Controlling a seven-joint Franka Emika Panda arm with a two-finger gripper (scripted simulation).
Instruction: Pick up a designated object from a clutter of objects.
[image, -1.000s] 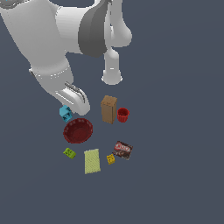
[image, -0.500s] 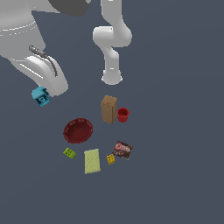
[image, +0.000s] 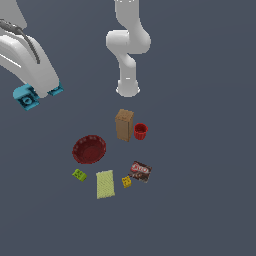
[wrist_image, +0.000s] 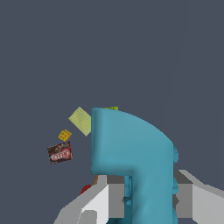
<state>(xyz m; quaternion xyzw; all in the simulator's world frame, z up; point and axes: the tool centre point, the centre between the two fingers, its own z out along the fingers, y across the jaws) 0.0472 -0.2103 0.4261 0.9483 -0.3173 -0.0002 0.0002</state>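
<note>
Clamped in the gripper (image: 36, 95) was the cyan piece (image: 26, 97), lifted well above the floor at the exterior view's left, far from the clutter; in the wrist view the cyan piece (wrist_image: 135, 162) filled the space between the grey fingers (wrist_image: 98, 203). Below, the dark red ribbed bowl (image: 89, 149) sat upright and held nothing visible. The red cup (image: 140, 131) stood just beside the brown box (image: 124, 124); its inside could not be made out. Near the bowl lay the small green block (image: 79, 174), the yellow-green pad (image: 105, 184), the small yellow piece (image: 126, 182) and the dark snack packet (image: 141, 171)
</note>
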